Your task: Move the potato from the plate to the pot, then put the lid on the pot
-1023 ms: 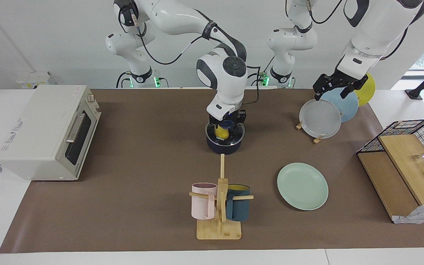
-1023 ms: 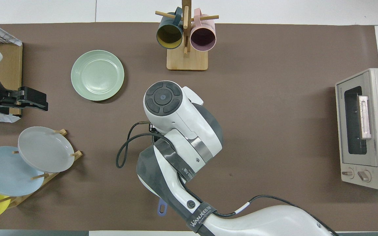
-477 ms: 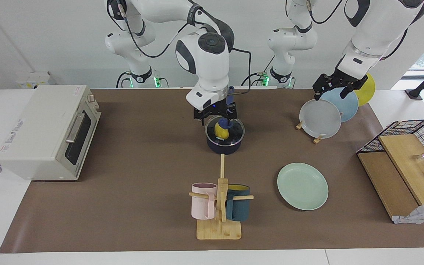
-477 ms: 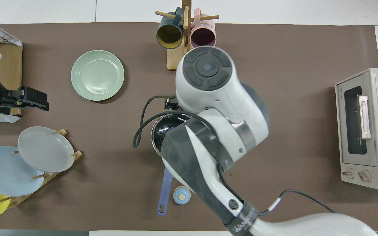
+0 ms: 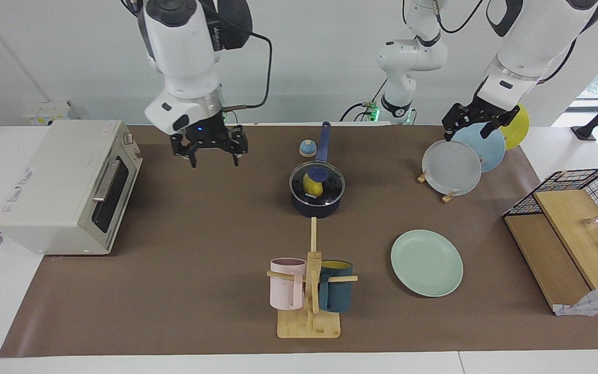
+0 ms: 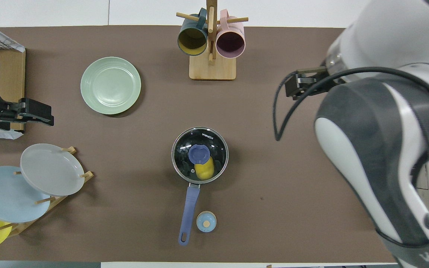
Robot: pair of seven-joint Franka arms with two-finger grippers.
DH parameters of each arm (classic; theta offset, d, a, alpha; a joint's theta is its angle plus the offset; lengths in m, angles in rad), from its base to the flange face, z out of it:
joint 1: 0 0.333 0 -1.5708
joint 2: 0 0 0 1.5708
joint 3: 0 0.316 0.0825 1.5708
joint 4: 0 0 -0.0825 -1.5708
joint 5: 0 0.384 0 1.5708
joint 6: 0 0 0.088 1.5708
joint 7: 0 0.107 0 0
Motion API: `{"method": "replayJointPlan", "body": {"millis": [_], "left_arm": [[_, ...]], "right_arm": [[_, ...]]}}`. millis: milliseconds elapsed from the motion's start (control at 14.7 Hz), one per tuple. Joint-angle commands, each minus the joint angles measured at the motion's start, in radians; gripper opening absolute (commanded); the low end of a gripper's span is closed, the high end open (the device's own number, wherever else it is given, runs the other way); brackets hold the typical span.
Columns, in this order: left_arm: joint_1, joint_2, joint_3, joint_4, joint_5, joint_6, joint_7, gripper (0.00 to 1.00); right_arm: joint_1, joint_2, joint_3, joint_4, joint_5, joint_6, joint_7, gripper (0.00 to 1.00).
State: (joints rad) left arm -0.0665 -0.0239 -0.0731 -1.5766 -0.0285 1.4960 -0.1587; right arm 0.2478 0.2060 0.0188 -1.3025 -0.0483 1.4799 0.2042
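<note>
The dark pot (image 5: 316,203) stands mid-table with its blue handle (image 6: 187,213) toward the robots. The glass lid (image 5: 330,183) with its blue knob (image 6: 199,153) sits on the pot. The yellow potato (image 5: 311,186) lies inside and shows through the glass, also in the overhead view (image 6: 204,170). The mint-green plate (image 5: 426,263) lies bare, farther from the robots, toward the left arm's end. My right gripper (image 5: 215,161) is open and empty, raised over the mat between the pot and the toaster oven. My left gripper (image 5: 466,136) is open and empty over the plate rack.
A toaster oven (image 5: 65,184) stands at the right arm's end. A mug rack (image 5: 309,291) with two mugs stands farther from the robots than the pot. A rack of upright plates (image 5: 452,167), a wire basket with boards (image 5: 574,208) and a small blue dome (image 5: 307,148) beside the handle.
My right gripper has let go of the lid's knob, risen and swung away toward the toaster oven. The lid stays on the pot. The left arm has not moved.
</note>
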Motion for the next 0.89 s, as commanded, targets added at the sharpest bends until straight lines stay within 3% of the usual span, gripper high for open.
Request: {"method": "replayJointPlan", "body": {"millis": [0, 341, 614, 818], "left_arm": [[0.022, -0.034, -0.002, -0.025, -0.013, -0.004, 0.004, 1.0], [0.011, -0.034, 0.001, -0.026, -0.013, 0.003, 0.002, 1.0], [0.016, -0.037, -0.001, -0.026, -0.013, 0.004, 0.004, 1.0], [0.017, -0.036, -0.001, -0.025, -0.013, 0.003, 0.005, 1.0]], "right_arm": [[-0.096, -0.062, 0.018, -0.073, -0.022, -0.05, -0.133, 1.0], [-0.171, -0.18, 0.018, -0.26, -0.016, -0.032, -0.166, 1.0], [-0.186, -0.181, 0.016, -0.271, -0.012, 0.02, -0.229, 1.0], [-0.206, -0.198, 0.015, -0.282, -0.012, -0.01, -0.23, 1.0]]}}
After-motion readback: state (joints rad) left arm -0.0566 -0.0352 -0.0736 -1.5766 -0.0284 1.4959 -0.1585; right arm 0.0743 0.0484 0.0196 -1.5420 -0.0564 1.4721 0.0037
